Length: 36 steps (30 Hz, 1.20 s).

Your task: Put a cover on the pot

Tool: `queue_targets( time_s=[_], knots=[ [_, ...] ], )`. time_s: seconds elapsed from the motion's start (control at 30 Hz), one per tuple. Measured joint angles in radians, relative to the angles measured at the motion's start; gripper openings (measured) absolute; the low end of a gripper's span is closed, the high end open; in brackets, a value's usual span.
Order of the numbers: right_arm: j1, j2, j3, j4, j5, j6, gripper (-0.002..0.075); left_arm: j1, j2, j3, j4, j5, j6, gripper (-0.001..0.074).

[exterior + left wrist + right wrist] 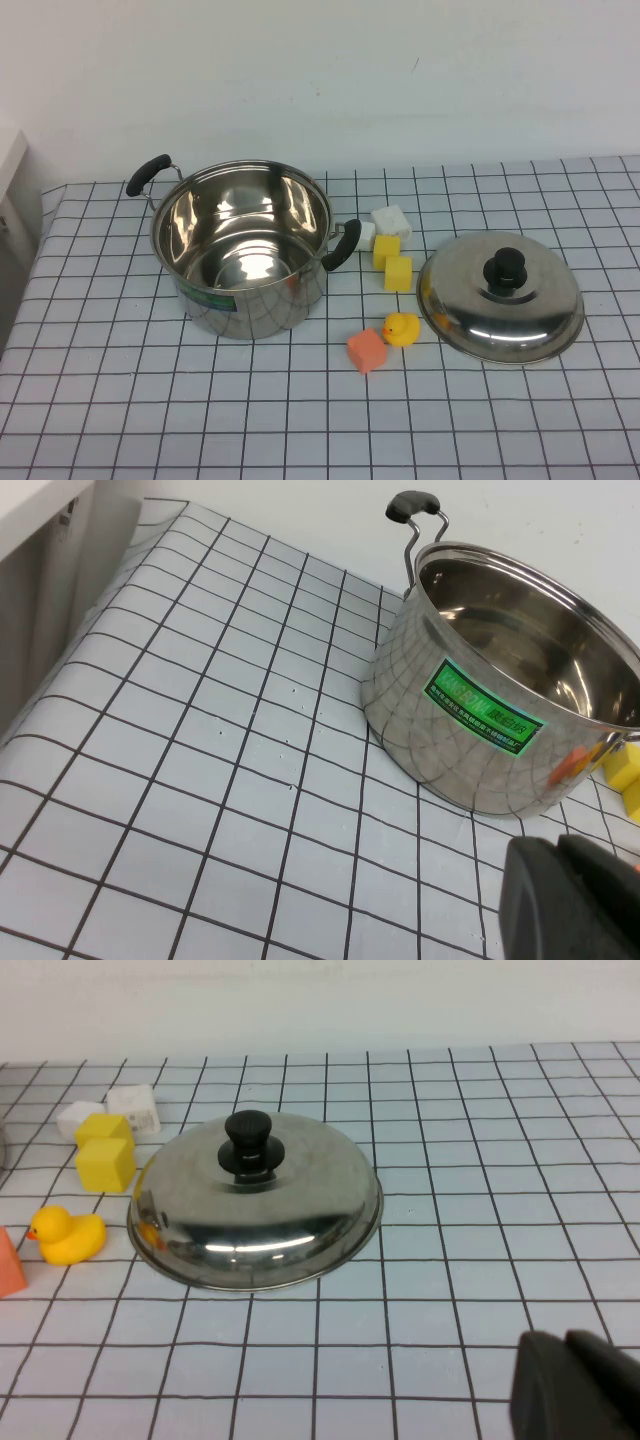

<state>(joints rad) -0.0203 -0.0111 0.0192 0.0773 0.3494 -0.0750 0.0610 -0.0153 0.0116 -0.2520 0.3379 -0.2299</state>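
Observation:
The pot (243, 250) stands open and empty on the checked tablecloth at the left, with two black side handles and a green label; it also shows in the left wrist view (510, 690). The domed steel lid (500, 296) with a black knob (508, 272) lies flat on the table to the right of the pot, and also shows in the right wrist view (258, 1203). My left gripper (560, 880) is shut and empty, near the pot's near-left side. My right gripper (565, 1370) is shut and empty, on the near side of the lid. Neither gripper shows in the high view.
Between pot and lid lie two white blocks (391, 220), two yellow blocks (392, 262), a yellow duck (401, 328) and an orange block (367, 350). The table's left edge (30, 270) drops off beside a white wall.

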Motion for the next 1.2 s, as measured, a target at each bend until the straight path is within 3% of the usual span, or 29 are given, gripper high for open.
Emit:
queue_targets(
  time_s=[0.53,0.8,0.97,1.2],
  knots=[
    [0.000,0.000,0.002,-0.006,-0.029,0.000,-0.0002,0.000,0.000,0.000,0.000,0.000,0.000,-0.0003],
    [0.000,0.000,0.009,-0.129,-0.214,0.024,-0.0002,0.000,0.000,0.000,0.000,0.000,0.000,-0.0003],
    [0.000,0.000,0.009,-0.172,-0.255,0.004,-0.0002,0.000,0.000,0.000,0.000,0.000,0.000,-0.0003],
    [0.000,0.000,0.009,-0.377,-0.266,-0.083,-0.0002,0.000,0.000,0.000,0.000,0.000,-0.004,-0.0002]
  ],
)
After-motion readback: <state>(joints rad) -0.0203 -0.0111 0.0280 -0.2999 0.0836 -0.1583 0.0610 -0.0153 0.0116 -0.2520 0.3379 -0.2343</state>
